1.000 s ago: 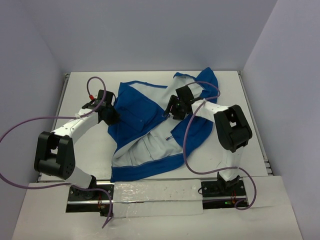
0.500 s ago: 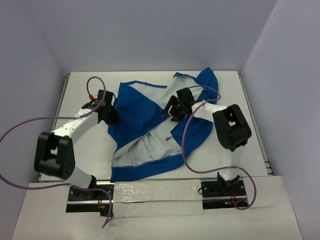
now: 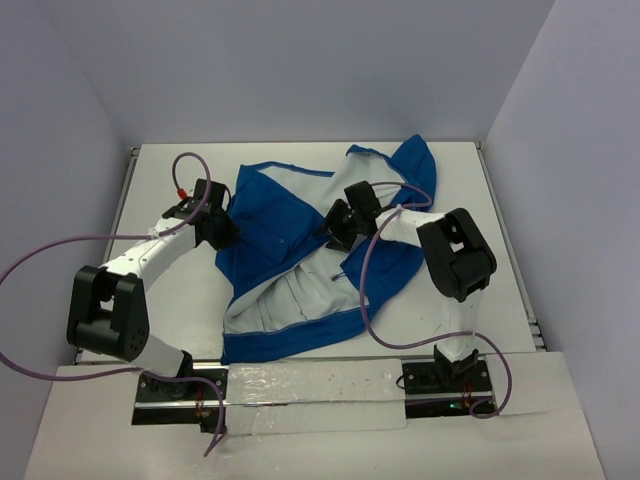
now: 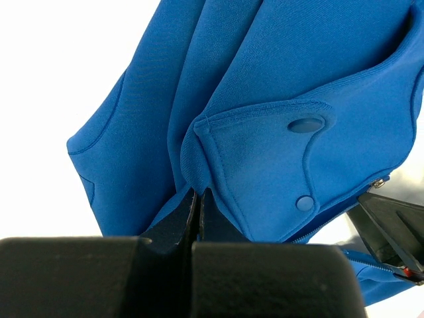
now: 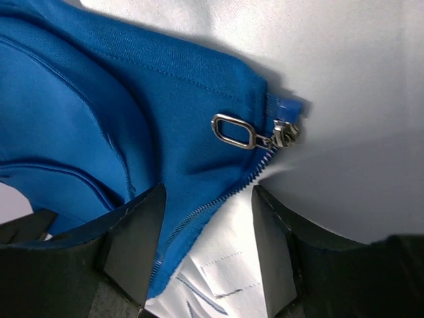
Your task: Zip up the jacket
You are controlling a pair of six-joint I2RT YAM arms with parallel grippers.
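Note:
The royal-blue jacket (image 3: pixel 290 215) lies open on the white table, its pale lining facing up at the front. My left gripper (image 3: pixel 220 232) is shut on the jacket's left edge; in the left wrist view it (image 4: pixel 197 199) pinches a blue fold below a pocket flap (image 4: pixel 265 152) with two snaps. My right gripper (image 3: pixel 336 227) hovers over the jacket's middle. In the right wrist view it (image 5: pixel 207 225) is open, straddling the silvery zipper teeth (image 5: pixel 199 211), with the slider and its ring pull (image 5: pixel 234 131) just beyond the fingertips. Nothing is between its fingers but the zipper edge.
The white table (image 3: pixel 170 290) is walled by pale panels at the back and both sides. Purple cables (image 3: pixel 40 250) loop from both arms. A right gripper finger (image 4: pixel 391 228) shows at the lower right of the left wrist view.
My right gripper has shifted a little to the left over the jacket's middle. The left arm and its grip have not moved.

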